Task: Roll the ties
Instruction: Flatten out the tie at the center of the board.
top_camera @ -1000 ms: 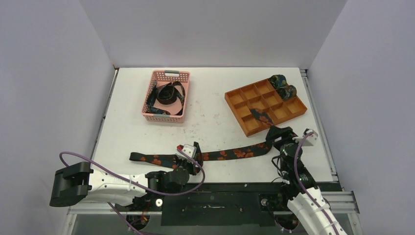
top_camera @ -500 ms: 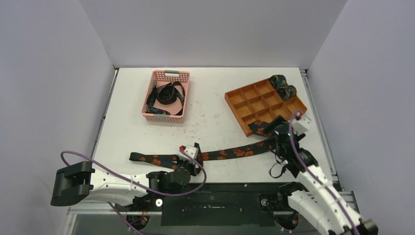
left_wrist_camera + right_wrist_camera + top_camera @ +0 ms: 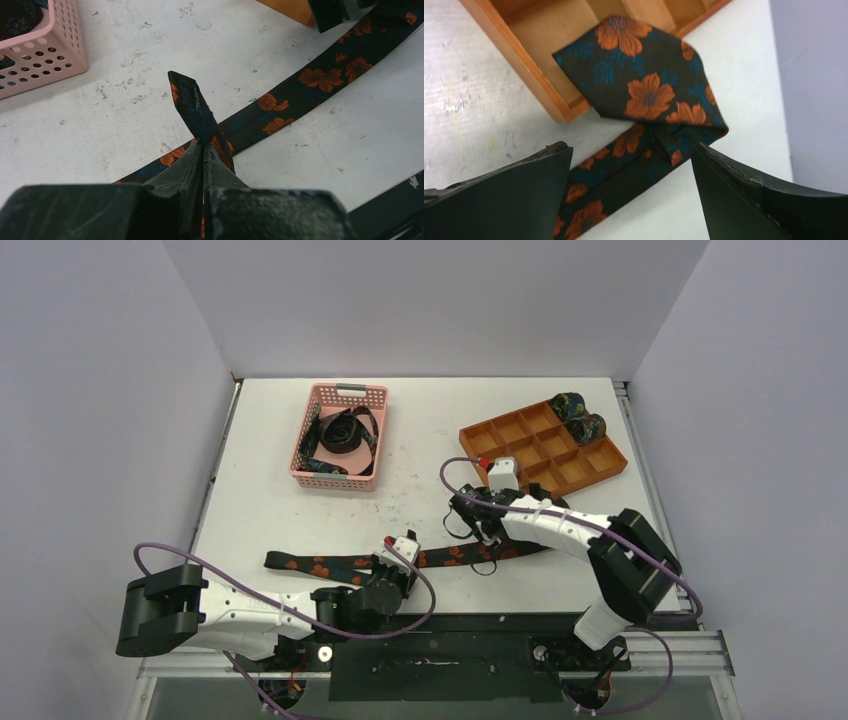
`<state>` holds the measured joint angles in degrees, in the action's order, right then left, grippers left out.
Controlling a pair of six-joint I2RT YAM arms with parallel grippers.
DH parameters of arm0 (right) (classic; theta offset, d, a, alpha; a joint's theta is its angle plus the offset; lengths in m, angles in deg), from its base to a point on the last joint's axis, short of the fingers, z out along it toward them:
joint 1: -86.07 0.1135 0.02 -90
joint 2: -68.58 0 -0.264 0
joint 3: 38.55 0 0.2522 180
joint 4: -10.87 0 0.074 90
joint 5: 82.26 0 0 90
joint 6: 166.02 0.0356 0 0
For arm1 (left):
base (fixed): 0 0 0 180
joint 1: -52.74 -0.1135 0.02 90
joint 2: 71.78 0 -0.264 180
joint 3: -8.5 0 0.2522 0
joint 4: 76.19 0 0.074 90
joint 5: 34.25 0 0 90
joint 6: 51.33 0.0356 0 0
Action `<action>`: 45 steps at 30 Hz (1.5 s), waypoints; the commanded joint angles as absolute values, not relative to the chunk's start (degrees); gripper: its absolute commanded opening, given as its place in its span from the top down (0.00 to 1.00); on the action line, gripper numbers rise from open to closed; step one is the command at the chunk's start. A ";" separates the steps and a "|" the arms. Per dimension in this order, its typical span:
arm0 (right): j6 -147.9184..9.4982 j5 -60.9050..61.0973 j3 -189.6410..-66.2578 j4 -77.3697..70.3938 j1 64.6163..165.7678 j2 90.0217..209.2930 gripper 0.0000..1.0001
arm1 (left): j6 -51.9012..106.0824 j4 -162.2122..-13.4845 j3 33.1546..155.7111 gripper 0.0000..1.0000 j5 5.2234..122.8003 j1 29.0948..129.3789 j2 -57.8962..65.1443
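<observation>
A flat tie [image 3: 460, 555], dark with orange flowers and blue leaves, lies stretched across the near tabletop [image 3: 420, 490]. Its narrow tip [image 3: 186, 95] stands up, pinched in the left tool [image 3: 204, 147]. Its wide end [image 3: 644, 95] is folded over the tray's [image 3: 516, 50] corner. 2 rolled ties [image 3: 566, 405] sit at the tray's far right corner. Loose ties [image 3: 340, 438] lie tangled in the basket [image 3: 345, 392].

Bright, even light falls from above on the white bench [image 3: 270, 510], leaving only soft, faint shadows. The overhead view is crisp; up close the left claw [image 3: 204, 150] is a dark, slightly blurred mass at the bottom edge.
</observation>
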<state>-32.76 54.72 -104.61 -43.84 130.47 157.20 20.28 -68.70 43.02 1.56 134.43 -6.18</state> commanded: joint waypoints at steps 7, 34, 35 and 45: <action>-48.38 62.53 -111.44 -38.92 124.41 165.88 0.21 | 19.04 -67.10 43.92 1.00 2.48 134.55 -6.30; -37.90 29.65 -88.21 -26.49 94.63 135.32 0.20 | 21.53 -65.50 45.42 1.00 5.28 134.56 -3.59; -37.35 28.15 -87.41 -26.16 92.94 133.77 0.19 | 22.53 -65.53 45.99 1.00 5.56 134.61 -3.17; -35.03 15.30 -83.83 -23.97 76.92 123.32 0.17 | 32.66 -65.64 52.51 1.00 7.61 135.15 1.70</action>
